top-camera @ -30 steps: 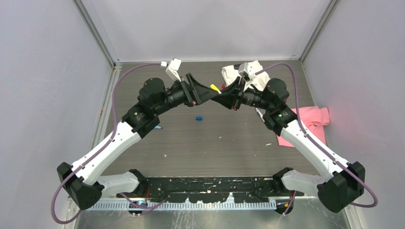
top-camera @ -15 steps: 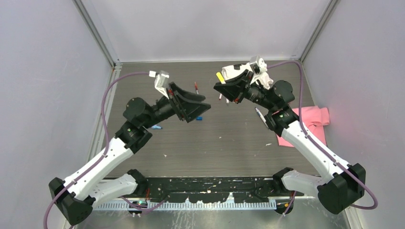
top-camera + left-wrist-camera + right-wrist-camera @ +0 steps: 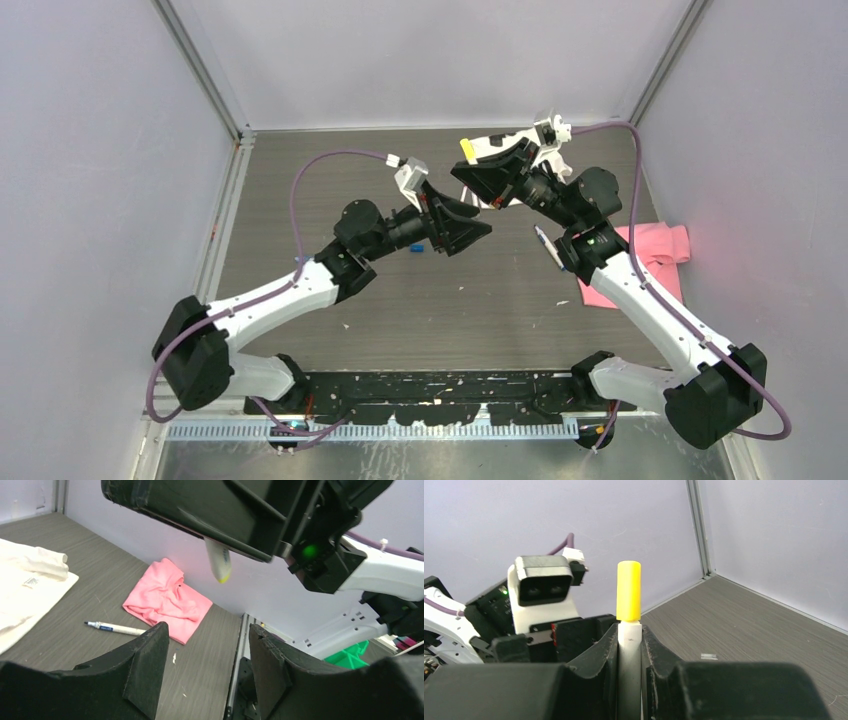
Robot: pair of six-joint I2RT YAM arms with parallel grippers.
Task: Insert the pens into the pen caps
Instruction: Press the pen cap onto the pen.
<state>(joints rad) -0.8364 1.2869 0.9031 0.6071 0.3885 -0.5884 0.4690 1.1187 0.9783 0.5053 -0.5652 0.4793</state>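
My right gripper [image 3: 462, 166] is shut on a white pen with a yellow cap [image 3: 466, 150] and holds it raised at the back of the table. In the right wrist view the capped pen [image 3: 629, 592] stands up between the closed fingers of the gripper [image 3: 629, 630]. My left gripper [image 3: 478, 232] is open and empty, just below and in front of the right one. The left wrist view shows its spread jaws [image 3: 207, 632] and the held pen's yellow-tipped rear end [image 3: 220, 562] above. A blue cap [image 3: 414, 248] lies by the left gripper. Another pen [image 3: 545, 243] lies on the table, also in the left wrist view [image 3: 117, 628].
A pink cloth [image 3: 660, 250] lies at the right by the wall, also in the left wrist view [image 3: 165, 597]. A white cloth [image 3: 30, 580] lies at the back, behind the right gripper. Walls close in the table on three sides.
The two grippers met, then parted. The right gripper rose towards the back with the yellow-capped pen. The left gripper drew back open, then swung right under the right gripper.
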